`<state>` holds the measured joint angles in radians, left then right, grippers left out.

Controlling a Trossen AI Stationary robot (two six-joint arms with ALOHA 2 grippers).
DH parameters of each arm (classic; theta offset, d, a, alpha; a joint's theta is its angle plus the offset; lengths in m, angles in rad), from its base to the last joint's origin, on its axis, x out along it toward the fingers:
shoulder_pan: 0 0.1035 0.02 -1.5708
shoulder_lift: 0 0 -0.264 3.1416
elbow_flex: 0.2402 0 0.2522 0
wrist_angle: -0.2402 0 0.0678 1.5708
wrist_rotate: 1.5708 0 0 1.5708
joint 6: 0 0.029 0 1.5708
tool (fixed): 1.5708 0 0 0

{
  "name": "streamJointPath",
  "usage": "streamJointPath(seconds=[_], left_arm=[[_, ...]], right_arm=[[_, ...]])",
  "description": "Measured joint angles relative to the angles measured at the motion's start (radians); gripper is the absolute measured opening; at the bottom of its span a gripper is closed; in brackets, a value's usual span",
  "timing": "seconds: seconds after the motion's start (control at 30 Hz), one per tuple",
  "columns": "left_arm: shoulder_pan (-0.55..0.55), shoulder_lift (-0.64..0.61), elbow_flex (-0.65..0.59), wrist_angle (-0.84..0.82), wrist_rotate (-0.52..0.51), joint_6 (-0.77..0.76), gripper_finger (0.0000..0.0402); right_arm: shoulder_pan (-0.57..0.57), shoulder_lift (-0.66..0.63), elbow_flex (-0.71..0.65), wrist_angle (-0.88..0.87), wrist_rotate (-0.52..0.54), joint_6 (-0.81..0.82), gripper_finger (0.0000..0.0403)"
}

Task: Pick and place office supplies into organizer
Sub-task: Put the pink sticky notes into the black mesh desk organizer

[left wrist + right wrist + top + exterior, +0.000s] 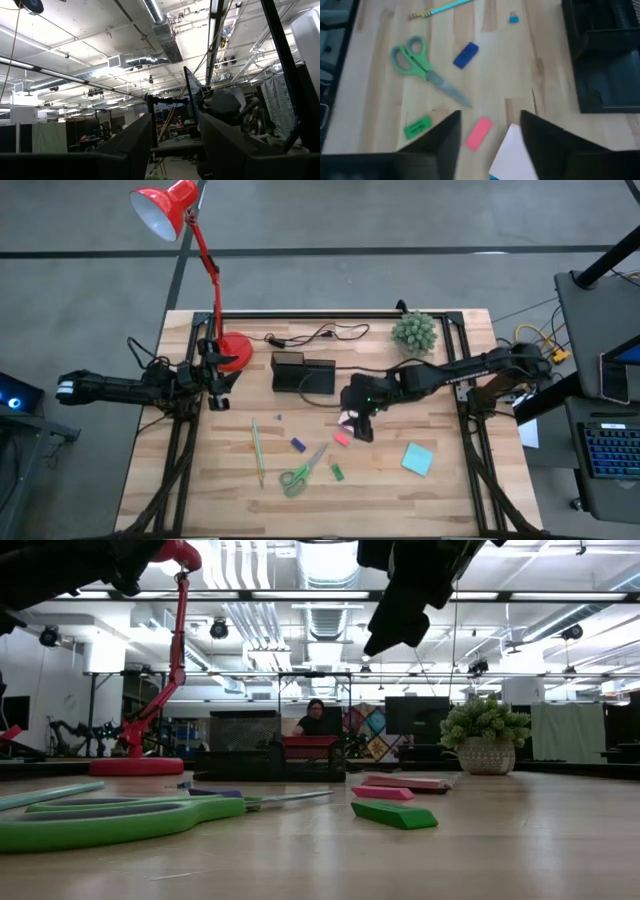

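My right gripper point(358, 425) point(490, 117) hangs open above the middle of the table, fingers slanting down. Below it a pale square sticky pad point(512, 152) point(400, 781) lies flat on the wood, clear of both fingers. Beside it lie a pink piece point(479, 133), a green piece point(417, 127), a blue piece point(466, 54) and the green-handled scissors point(300, 472). The pencil point(257, 450) lies farther left, and a teal pad point(417, 459) to the right. The black organizer point(303, 372) stands toward the far edge. My left gripper point(215, 385) point(175, 145) waits open at the left.
A red lamp point(232, 352) stands on its round base left of the organizer, with a black cable point(320, 335) along the far edge. A small potted plant point(414, 332) sits at the far right. Bare wood lies near the front edge.
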<state>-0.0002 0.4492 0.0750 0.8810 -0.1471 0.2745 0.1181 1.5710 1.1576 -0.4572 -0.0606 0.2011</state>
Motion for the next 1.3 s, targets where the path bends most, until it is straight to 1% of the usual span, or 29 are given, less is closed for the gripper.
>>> streamJointPath(seconds=[0.07,0.13,0.2,0.27,0.37,0.47,0.63,0.8,1.03,1.3], left_arm=[[0.0,0.0,0.0,0.0,0.0,0.0,0.0155],[0.0,0.0,0.0,0.0,0.0,0.0,0.0155],[0.0,0.0,0.0,0.0,0.0,0.0,0.0155],[0.0,0.0,0.0,0.0,0.0,0.0,0.0155],[0.0,0.002,0.0,-0.001,0.0,0.0,0.0155],[0.0,0.002,0.0,-0.001,0.0,0.0,0.0155],[0.0,0.002,0.0,-0.002,0.0,0.0,0.0155],[0.0,0.002,-0.001,-0.003,0.0,0.0,0.0155],[0.0,0.002,-0.001,-0.005,0.0,0.0,0.0155],[0.0,0.001,-0.002,-0.003,0.0,0.0,0.0155]], right_arm=[[0.018,0.016,0.0,0.0,0.04,0.005,0.0241],[0.034,0.038,0.0,0.005,0.076,0.007,0.0267],[0.049,0.07,0.0,0.009,0.112,0.026,0.0282],[0.061,0.106,0.0,0.018,0.134,0.034,0.0286],[0.075,0.158,0.0,0.034,0.162,0.047,0.0281],[0.079,0.197,0.0,0.03,0.201,0.106,0.0267],[0.08,0.233,0.0,0.021,0.213,0.14,0.0245],[0.089,0.279,0.0,0.01,0.233,0.131,0.0233],[0.089,0.33,-0.001,-0.003,0.323,0.129,0.023],[0.094,0.403,0.01,-0.008,0.332,0.027,0.023]])
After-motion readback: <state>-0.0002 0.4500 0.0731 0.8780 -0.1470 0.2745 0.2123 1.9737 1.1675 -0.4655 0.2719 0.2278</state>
